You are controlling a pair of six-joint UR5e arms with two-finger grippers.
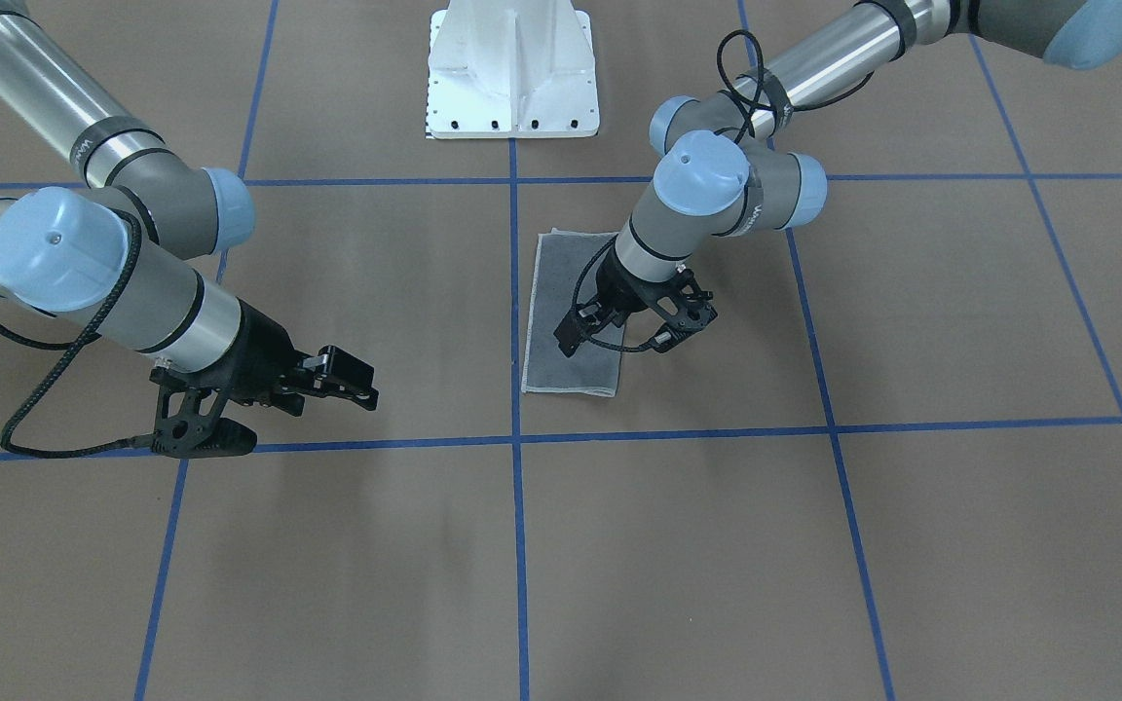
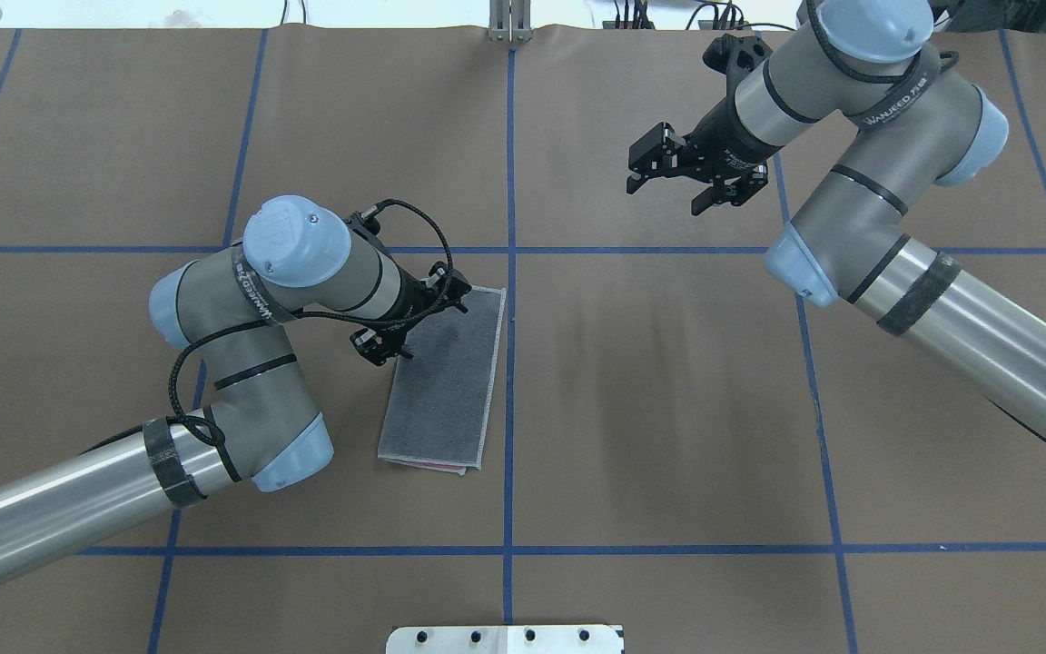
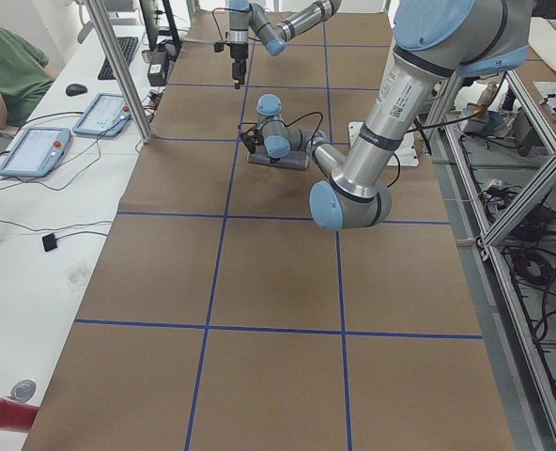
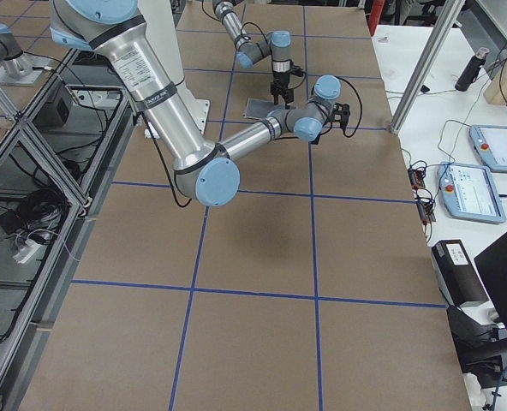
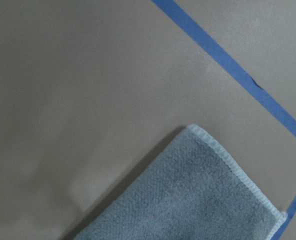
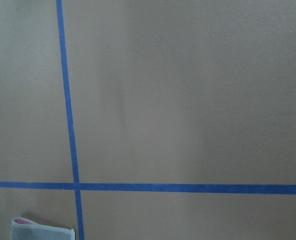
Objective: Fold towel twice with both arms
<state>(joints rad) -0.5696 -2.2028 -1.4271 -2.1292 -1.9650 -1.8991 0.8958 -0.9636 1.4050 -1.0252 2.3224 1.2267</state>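
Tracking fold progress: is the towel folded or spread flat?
Folded: the towel is a narrow grey rectangle, with pink peeking between layers at its near end.

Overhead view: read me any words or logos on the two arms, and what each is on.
"WANJEED", followed by characters too small to read: strap on the right arm.
"WANJEED": strap on the left arm.
"UR" logo, faint: left arm's blue joint cap.
Towel: no text.

I see the towel (image 2: 441, 363) grey face up, light stitched edging, pink sliver at its end nearest the white pedestal (image 2: 505, 639); brown table (image 2: 668, 409), blue tape grid (image 2: 511, 136); left arm (image 2: 260, 391) and right arm (image 2: 850, 200) silver-grey, light blue caps, black cables.
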